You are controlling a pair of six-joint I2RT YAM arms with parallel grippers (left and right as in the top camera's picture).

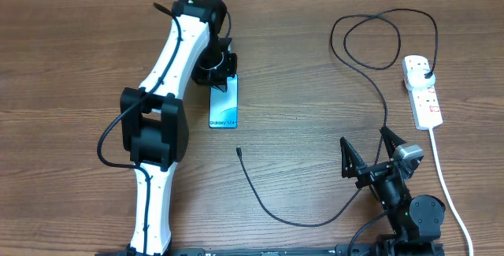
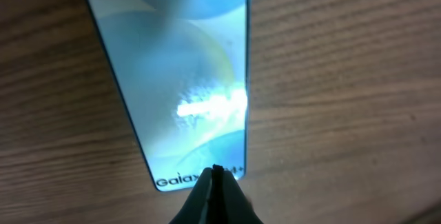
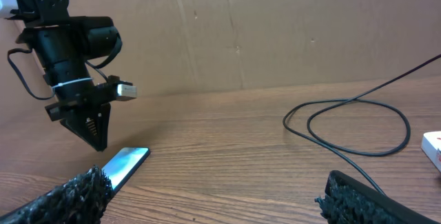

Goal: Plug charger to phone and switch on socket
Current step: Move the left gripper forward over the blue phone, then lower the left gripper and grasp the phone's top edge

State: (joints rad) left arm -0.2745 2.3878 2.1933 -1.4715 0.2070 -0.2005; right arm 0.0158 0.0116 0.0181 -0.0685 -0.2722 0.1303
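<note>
The phone (image 1: 224, 106) lies flat left of centre, its teal screen up and the "Galaxy S24" text at the near end. My left gripper (image 1: 223, 80) is shut and empty, low over the phone's far end. In the left wrist view the shut tips (image 2: 217, 172) overlap the phone (image 2: 172, 79). The charger's tip (image 1: 239, 150) lies loose on the table, below and right of the phone. Its black cable (image 1: 299, 222) curves right and loops up to a plug in the socket (image 1: 425, 102). My right gripper (image 1: 365, 142) is open and empty (image 3: 213, 203).
The socket's thick white cord (image 1: 449, 189) runs down the right side toward the table's front edge, beside my right arm. The cable loop (image 3: 358, 124) lies ahead of my right gripper, and a brown cardboard wall (image 3: 275, 31) stands behind the table.
</note>
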